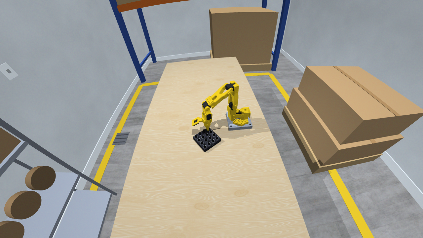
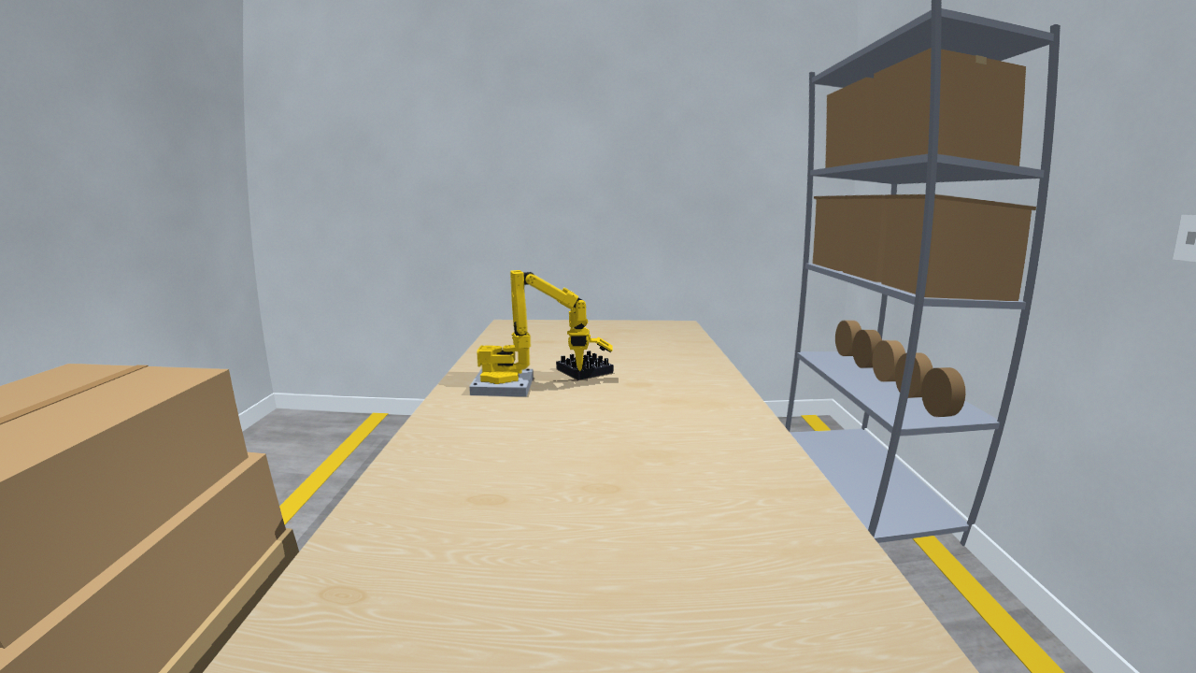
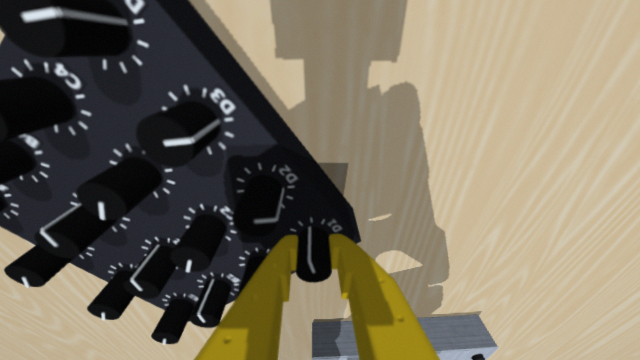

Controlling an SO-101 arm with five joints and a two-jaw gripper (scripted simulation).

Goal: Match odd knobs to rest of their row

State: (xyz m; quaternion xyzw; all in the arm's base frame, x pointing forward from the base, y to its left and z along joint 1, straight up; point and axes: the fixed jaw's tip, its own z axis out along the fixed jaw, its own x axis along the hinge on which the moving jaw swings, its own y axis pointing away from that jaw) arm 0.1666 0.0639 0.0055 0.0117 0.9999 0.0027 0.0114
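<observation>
D1 knob (image 3: 320,257) upright, ptr (image 3: 309,242) wrist-view up

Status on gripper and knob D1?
Gripper shut on knob D1. Knob box flat on table. Neighbouring knob D2 close by, outside the grip.

Pale grey mottled walls (image 1: 73,35) (image 2: 534,167) rise around the pale wood tabletop (image 1: 207,183) (image 2: 585,536) (image 3: 565,150); grey floor (image 1: 349,204) (image 2: 326,426) runs along both its long edges, marked with yellow lines (image 1: 127,118) (image 2: 334,468). In the top view, a blue rack (image 1: 128,44) stands beyond the tabletop's far edge, its big box (image 1: 242,38) near the far right corner; stacked cartons (image 1: 355,97) (image 2: 117,468) sit off the right edge; a floor grate (image 1: 120,138) lies off the left edge; a grey shelf (image 1: 97,184) (image 2: 928,234) holding round brown discs (image 1: 42,178) (image 2: 943,392) stands near the near left corner.
</observation>
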